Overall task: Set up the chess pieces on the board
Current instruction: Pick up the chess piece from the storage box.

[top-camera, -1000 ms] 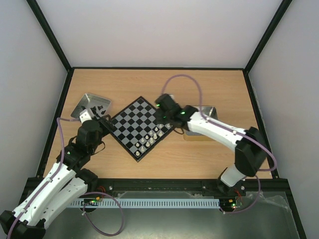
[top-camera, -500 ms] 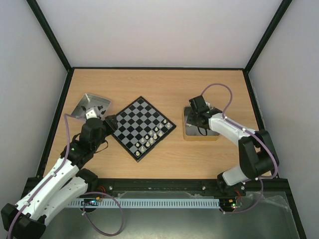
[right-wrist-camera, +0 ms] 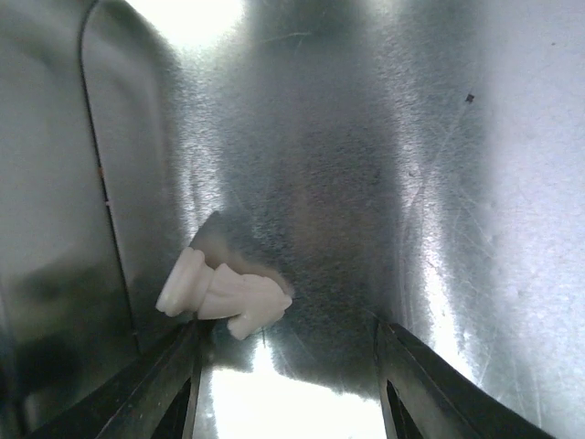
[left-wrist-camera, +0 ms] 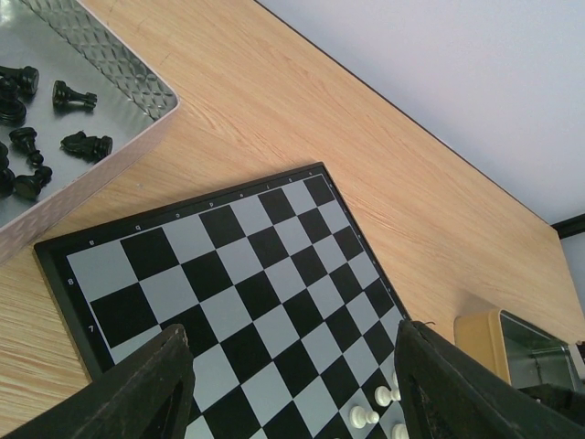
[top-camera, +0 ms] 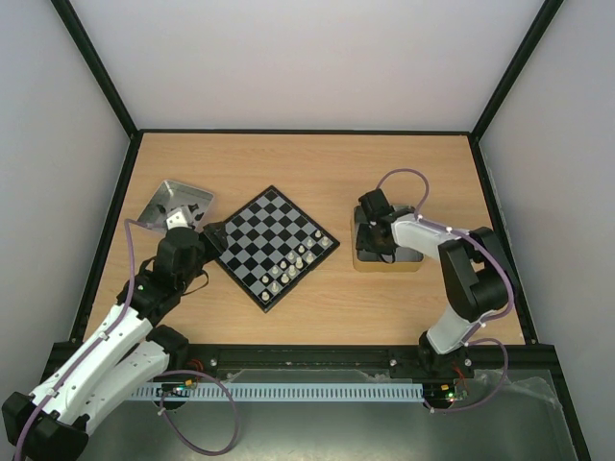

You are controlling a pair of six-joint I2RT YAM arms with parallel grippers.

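Top external view: nearest the arms' bases, two rows of white chess pieces (top-camera: 291, 266) are seen standing along the near right edge of the board (top-camera: 259, 230), which is set cornerwise on the wooden table (top-camera: 317, 163).

The left gripper (left-wrist-camera: 292, 402) is held over the board's left corner. Its dark fingers (left-wrist-camera: 137, 393) are spread wide and nothing is caught between them. In the left wrist view the black and grey checks are framed between the two fingers, and a few of the white pieces are glimpsed across the board.

To the right, apart from the board, the right gripper (right-wrist-camera: 288, 384) is lowered into the right tray (top-camera: 384, 264), a shallow metal tray with a tan rim. In the right wrist view its jaws are shown parted, with nothing pinched. A single white piece (right-wrist-camera: 224, 294) is seen lying on its side on the tray's shiny floor, against the tray wall and just ahead of one finger. Whether that finger touches it cannot be told, and the kind of piece cannot be made out.

Farthest back, the left tray (left-wrist-camera: 119, 59) is shown just beside the board's far left edge. A scatter of black pieces (left-wrist-camera: 82, 144) is held in it, several of them lying on their sides.
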